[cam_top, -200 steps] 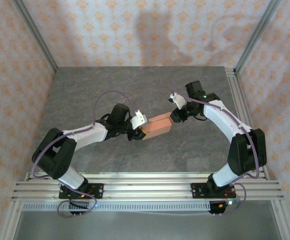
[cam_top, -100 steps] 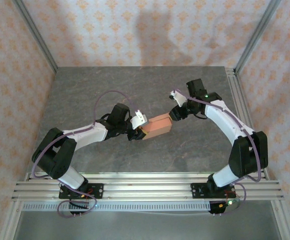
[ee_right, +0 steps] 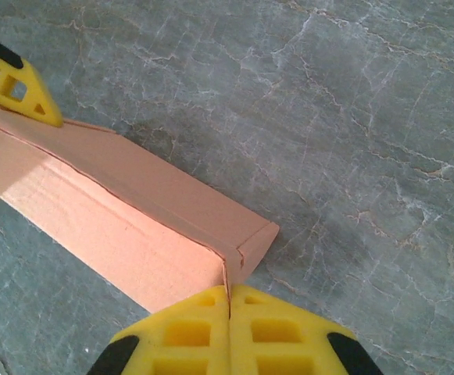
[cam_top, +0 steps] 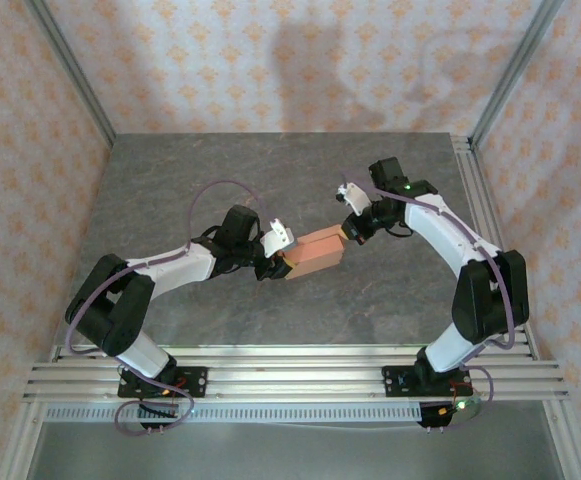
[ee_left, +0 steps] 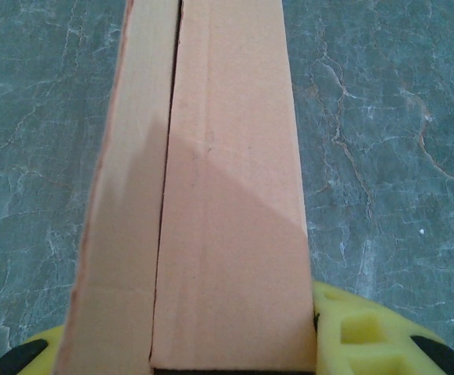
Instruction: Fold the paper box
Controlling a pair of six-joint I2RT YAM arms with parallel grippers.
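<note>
Two sets of fingers meet at the paper box (cam_top: 315, 250), which lies long and narrow over the middle of the bench (cam_top: 170, 180). Your left fingers (ee_left: 359, 328) clamp one end, likely to steady it. Your right fingers (ee_right: 281, 332) are pressed together at the opposite end, right on its corner seam. Whether they pinch any card, I cannot tell. Probably they sit there to crease or tuck that end flap.

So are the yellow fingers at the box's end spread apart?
No, the right gripper is shut at the end of the paper box.
</note>
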